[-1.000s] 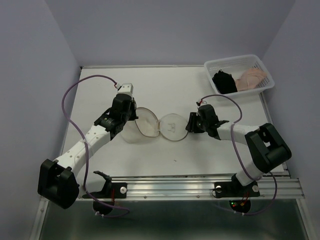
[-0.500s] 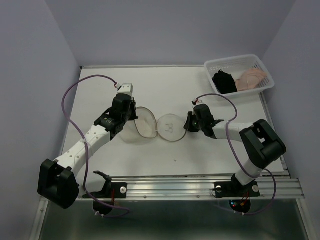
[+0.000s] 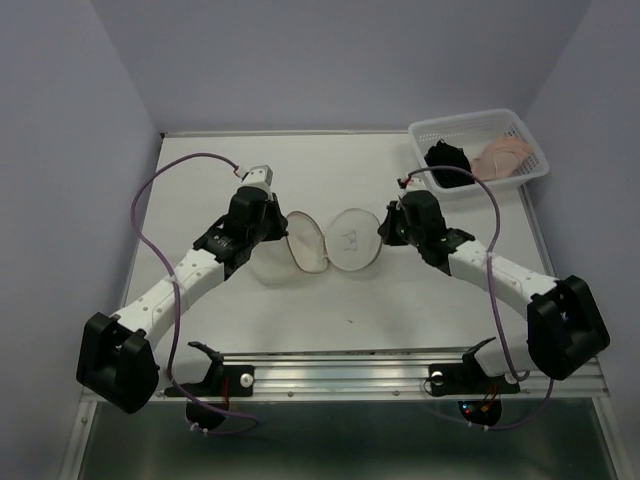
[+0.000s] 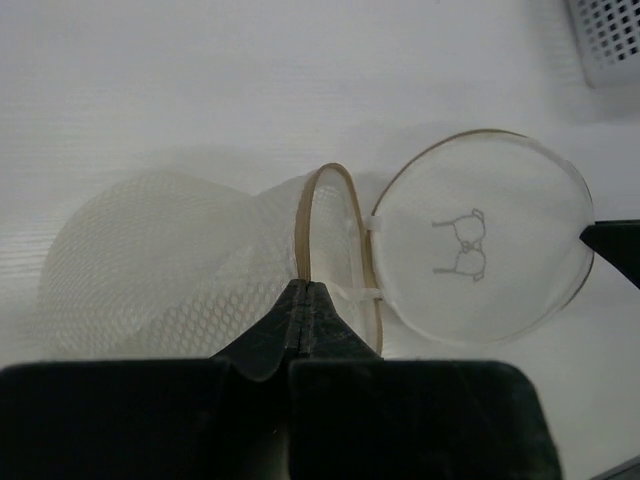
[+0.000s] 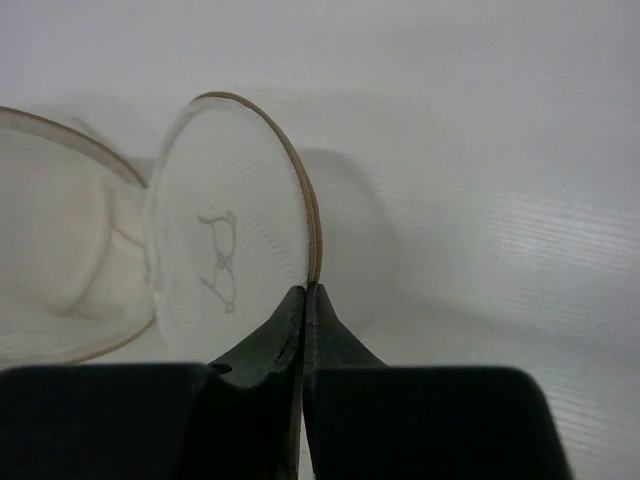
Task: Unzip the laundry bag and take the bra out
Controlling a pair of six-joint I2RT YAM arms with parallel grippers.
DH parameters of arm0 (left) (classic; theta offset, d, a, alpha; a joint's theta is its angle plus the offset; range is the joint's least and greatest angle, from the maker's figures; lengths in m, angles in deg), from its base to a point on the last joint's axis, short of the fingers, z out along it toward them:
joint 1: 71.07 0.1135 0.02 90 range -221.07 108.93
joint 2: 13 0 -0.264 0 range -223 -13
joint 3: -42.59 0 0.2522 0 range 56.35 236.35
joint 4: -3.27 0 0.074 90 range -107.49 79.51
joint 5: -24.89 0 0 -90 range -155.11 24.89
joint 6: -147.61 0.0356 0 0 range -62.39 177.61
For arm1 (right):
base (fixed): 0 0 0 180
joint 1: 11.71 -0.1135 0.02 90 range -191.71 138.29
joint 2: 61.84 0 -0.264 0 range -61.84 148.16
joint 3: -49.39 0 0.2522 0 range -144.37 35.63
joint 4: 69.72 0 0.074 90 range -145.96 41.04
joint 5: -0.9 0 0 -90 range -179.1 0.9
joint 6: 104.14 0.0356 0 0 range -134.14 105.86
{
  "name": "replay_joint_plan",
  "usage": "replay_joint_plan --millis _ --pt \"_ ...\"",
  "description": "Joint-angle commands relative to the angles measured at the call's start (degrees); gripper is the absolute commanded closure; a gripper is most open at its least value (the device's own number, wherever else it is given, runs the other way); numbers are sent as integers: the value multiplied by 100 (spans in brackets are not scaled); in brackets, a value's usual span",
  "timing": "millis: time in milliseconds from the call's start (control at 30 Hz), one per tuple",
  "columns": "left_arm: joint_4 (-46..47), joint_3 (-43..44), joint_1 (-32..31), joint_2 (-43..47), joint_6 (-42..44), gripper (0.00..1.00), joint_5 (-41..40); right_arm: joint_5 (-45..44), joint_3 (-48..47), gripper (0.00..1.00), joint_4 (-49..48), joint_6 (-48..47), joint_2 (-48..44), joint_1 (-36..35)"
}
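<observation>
1. My left end effector (image 4: 303,300) is fully closed. Its fingertips pinch the tan rim (image 4: 308,215) of the mesh half (image 4: 160,250) of the laundry bag (image 3: 320,240), with no gap between the fingertips.

2. My right end effector (image 5: 303,300) is also closed. It clamps the tan edge of the lid half (image 5: 230,235) at the side farthest from the hinge.

3. The laundry bag lies on the bench (image 3: 350,300) at mid-depth, between my two arms. It is unzipped and spread open like a clamshell.
- The domed mesh half is on my left, lying on its side with the rim standing upright.
- The round lid half is on my right, joined to the mesh half where the two rims meet.
- A small bra pictogram (image 4: 460,245) is printed on the lid.

4. In the left wrist view, the dark tip of the right end effector touches the far edge of the lid.

5. I cannot tell what the mesh half contains; the netting reads as pale and translucent.

6. A white plastic basket (image 3: 470,119) stands at the far right corner of the bench, well apart from the bag. It holds a black garment (image 3: 447,163) and a pale pink garment (image 3: 502,156) side by side.
</observation>
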Motion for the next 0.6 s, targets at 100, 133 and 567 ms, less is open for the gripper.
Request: replay_joint_plan --millis 100,133,567 --pt "1235 5 -775 -187 -1105 100 206 -320 -1220 99 887 -551 -777 -59" --pt "1350 14 -941 -291 -1280 100 205 -328 -1281 99 974 -621 -873 -59" --pt "2520 -750 -1365 -1030 -2107 100 -268 1235 -2161 99 1520 -1043 -409 -216"
